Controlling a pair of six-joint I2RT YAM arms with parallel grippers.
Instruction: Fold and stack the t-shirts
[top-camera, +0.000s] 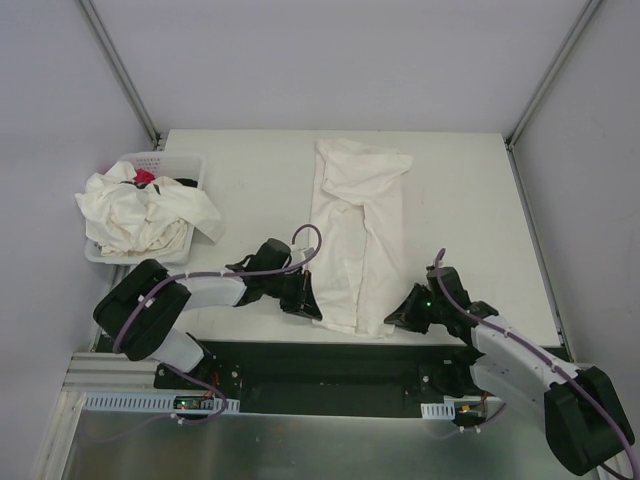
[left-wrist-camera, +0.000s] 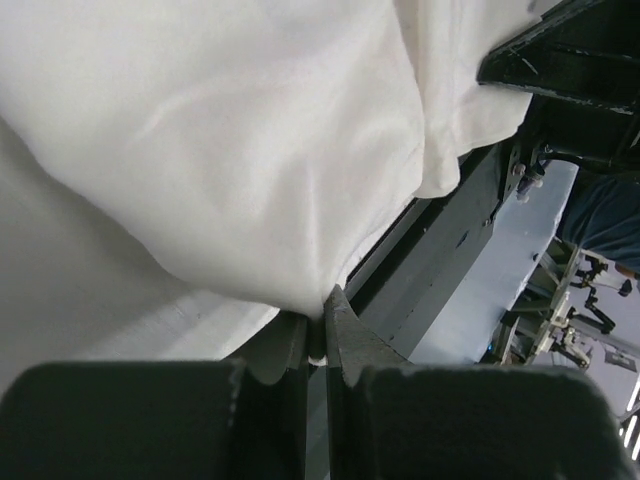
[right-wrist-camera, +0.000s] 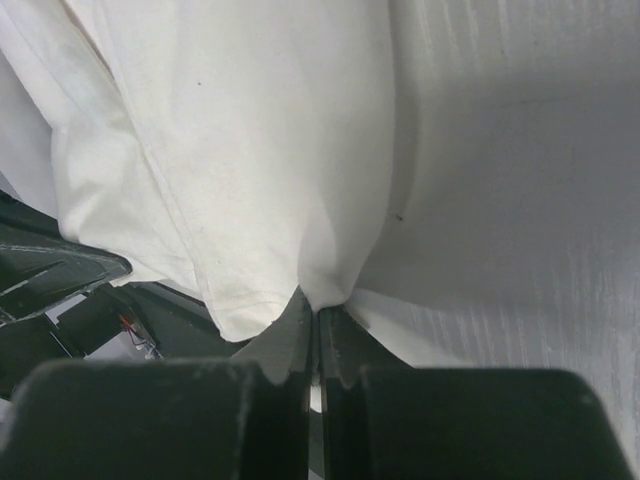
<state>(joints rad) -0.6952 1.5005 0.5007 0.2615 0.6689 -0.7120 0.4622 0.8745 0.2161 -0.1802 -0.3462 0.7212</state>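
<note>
- Folding is under way on one t-shirt (top-camera: 355, 240), which is lying as a long narrow strip down the middle of the bench (top-camera: 250, 190), its wider, rumpled end far and its other end at the near edge.
- Left gripper (top-camera: 308, 305) is pinching the strip's near-left corner, jaws closed on the cloth; its wrist view is showing fabric caught between the fingertips.
- Right gripper (top-camera: 398, 318) is doing the same at the near-right corner, jaws tight on a small fold of cloth.
- Next move, as I judge it, is calling for both arms lifting together and carrying the near end toward the far end to halve the strip; uneven lifting is likely to skew such thin fabric.
- Heap of t-shirts (top-camera: 140, 215) is spilling over the white basket (top-camera: 175, 160) at the far left, with a red packet (top-camera: 145, 177) showing among them; these appear to be waiting their turn.
- Nothing is lying on the strip itself, though the bunched cloth at the far end is making an uneven landing spot.
</note>
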